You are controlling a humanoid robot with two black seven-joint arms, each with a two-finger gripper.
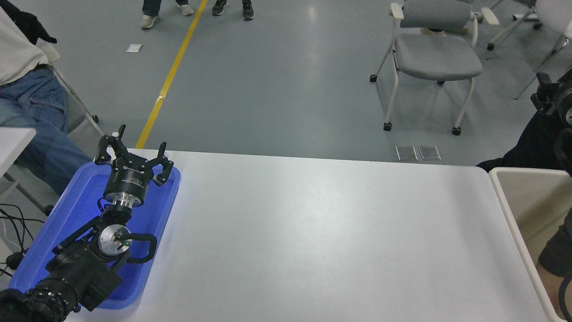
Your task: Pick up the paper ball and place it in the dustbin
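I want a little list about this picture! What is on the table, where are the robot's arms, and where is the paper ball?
table: white table, bare in the middle
left arm: parked at lower left over the blue tray
left pincer: open, holding nothing
right arm: dark parts at the right edge, pincer not visible
dustbin: beige, at the table's right end
paper ball: not visible
behind the table: grey chair, grey floor with a yellow line
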